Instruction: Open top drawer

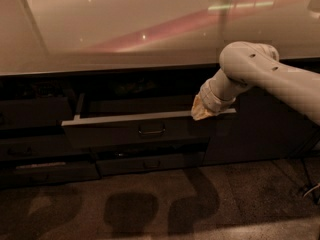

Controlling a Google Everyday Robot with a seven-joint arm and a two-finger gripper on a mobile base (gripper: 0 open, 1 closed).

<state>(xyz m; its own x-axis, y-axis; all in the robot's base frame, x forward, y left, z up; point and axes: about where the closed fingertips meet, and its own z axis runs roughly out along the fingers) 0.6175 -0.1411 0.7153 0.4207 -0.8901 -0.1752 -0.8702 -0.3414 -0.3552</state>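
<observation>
The wide dark grey top drawer front (115,132), fitted with a small dark centre pull handle (151,130), is seen standing out from the dark cabinet face, partly pulled open. Its pale top edge is lit, and a grey side wall is shown at its left end, running back into the cabinet. The drawer is set just below the glossy pale tabletop (125,34), in which pink and white reflections are caught.

The yellowish gripper (200,113) of the cream-white robot arm (260,74) is placed at the right end of the drawer's top edge, touching it or resting just over it. Whether the gripper is spread or closed cannot be told, since it is turned away and covered by the wrist.

A shallower dark drawer front (150,163) is seen closed directly beneath the open one. Soft shadows are cast on the brown carpeted floor (240,204) below.
</observation>
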